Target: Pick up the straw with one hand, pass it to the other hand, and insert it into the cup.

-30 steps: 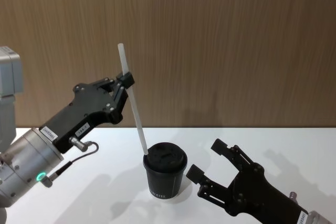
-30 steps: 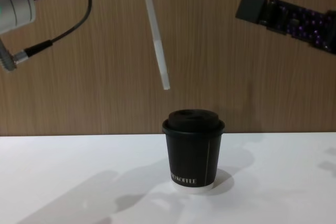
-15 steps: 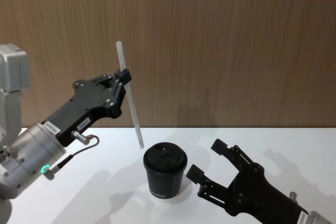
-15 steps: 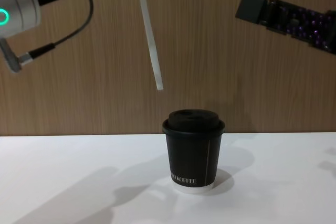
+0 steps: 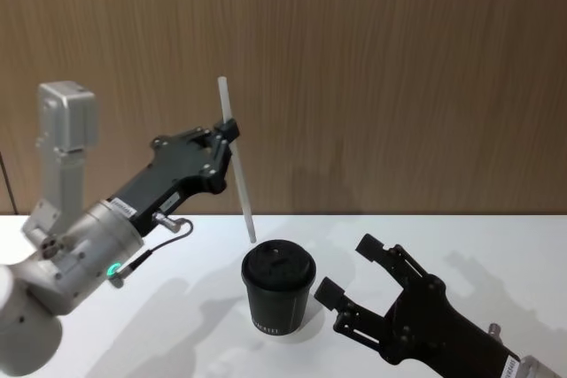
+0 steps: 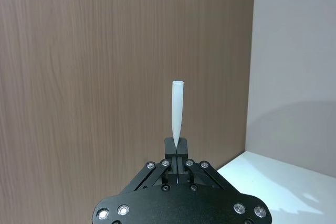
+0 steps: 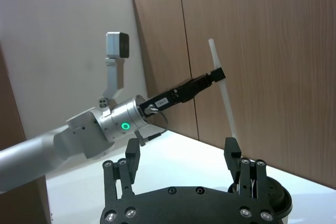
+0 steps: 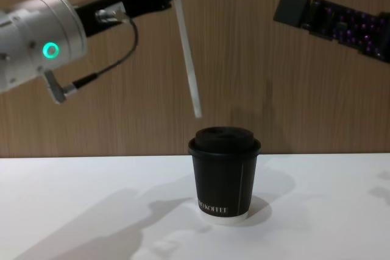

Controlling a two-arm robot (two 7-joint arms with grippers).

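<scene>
My left gripper [image 5: 229, 141], long and black on a silver wrist with a green light, is shut on the white straw [image 5: 237, 165] near its upper third. The straw hangs almost upright, leaning slightly. Its lower end hovers just above and to the left of the lid of the black cup [image 5: 278, 291]. In the chest view the straw [image 8: 187, 47] ends a little above the cup [image 8: 224, 175]. The left wrist view has the straw [image 6: 177, 109] pinched between the shut fingertips. My right gripper [image 5: 350, 270] stands open, empty, to the right of the cup.
The cup stands on a white table [image 5: 177, 325] in front of a brown wood-panelled wall [image 5: 399, 59]. One of the right gripper's fingers [image 8: 291, 9] shows high at the right in the chest view. A white wall [image 7: 63, 51] lies to the left.
The left arm has swung right and slightly down, bringing the straw's lower end closer to the cup lid. The right gripper has not moved.
</scene>
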